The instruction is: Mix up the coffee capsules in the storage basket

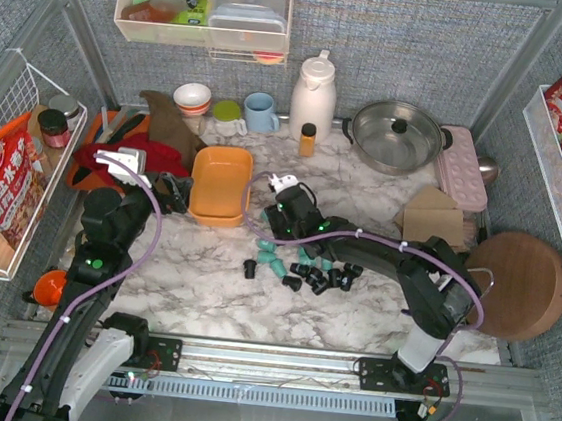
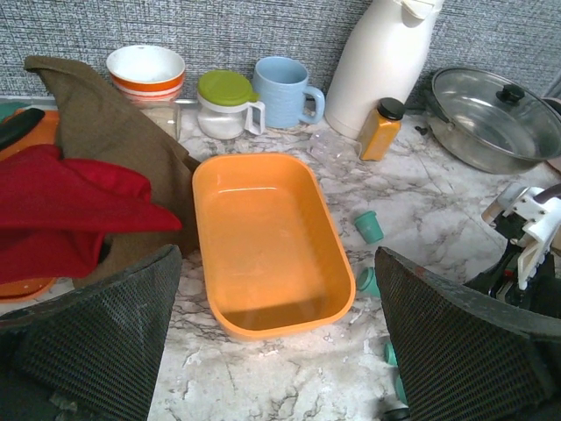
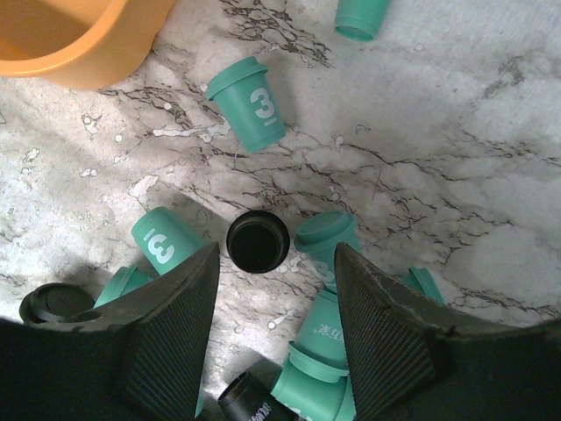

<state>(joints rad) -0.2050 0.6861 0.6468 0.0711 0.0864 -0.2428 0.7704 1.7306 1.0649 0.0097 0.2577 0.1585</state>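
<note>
The orange storage basket lies empty on the marble table; in the left wrist view its bare floor shows, and in the right wrist view one corner. Teal and black coffee capsules lie scattered on the table to its right. My left gripper is open and empty raised just left of the basket. My right gripper is open above the capsule pile; an upright black capsule stands just ahead of its jaws, with teal capsules around it.
A red and brown cloth lies left of the basket. Behind it stand a bowl, a blue mug, a white thermos, a spice jar and a lidded pan. A round wooden board is at right.
</note>
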